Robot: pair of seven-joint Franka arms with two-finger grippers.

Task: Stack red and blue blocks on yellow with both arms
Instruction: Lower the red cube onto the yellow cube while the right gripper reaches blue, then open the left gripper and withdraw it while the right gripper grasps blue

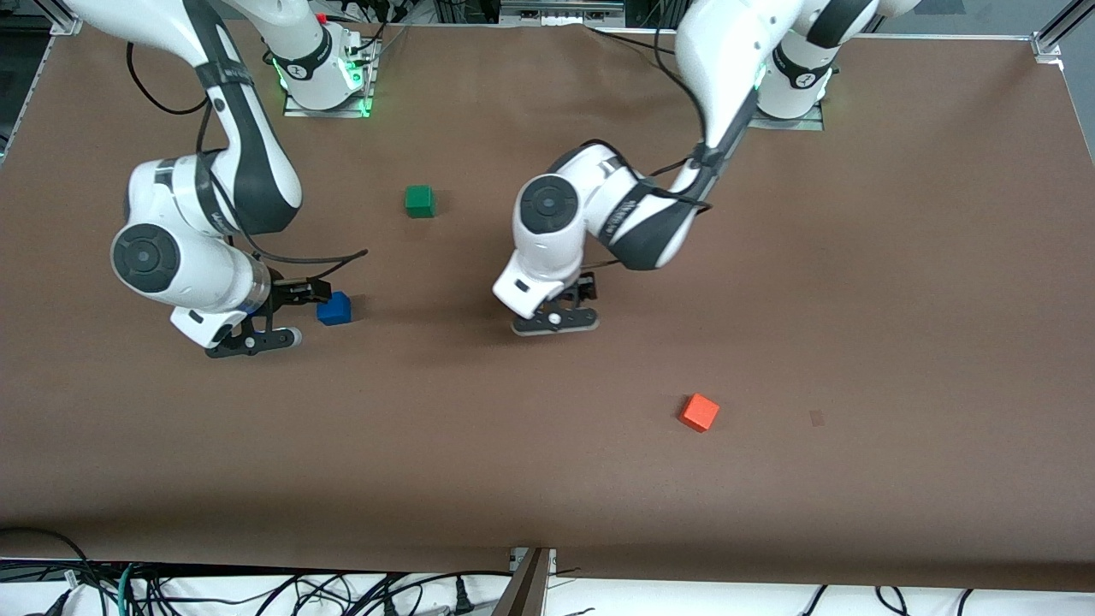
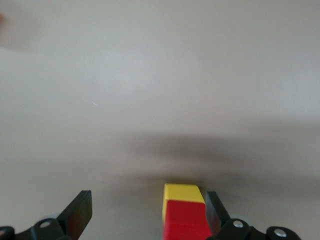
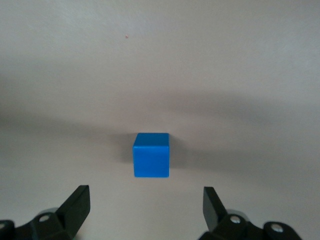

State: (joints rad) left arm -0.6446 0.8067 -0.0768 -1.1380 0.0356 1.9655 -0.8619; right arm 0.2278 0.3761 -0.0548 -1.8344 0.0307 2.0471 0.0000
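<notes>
Green cube (image 1: 419, 201), orange cube (image 1: 700, 412) apart

text: none legible | left arm (image 1: 633, 222): dark marking on grey forearm section, unreadable | right arm (image 1: 224, 205): similar marking on grey section, unreadable | cubes: plain faces, no labels | bench (image 1: 855, 299): no signs or numbers

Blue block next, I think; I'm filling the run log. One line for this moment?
left gripper: open at red block with yellow block | right gripper: open, over table near blue block | blue block: on table, unstacked
</notes>
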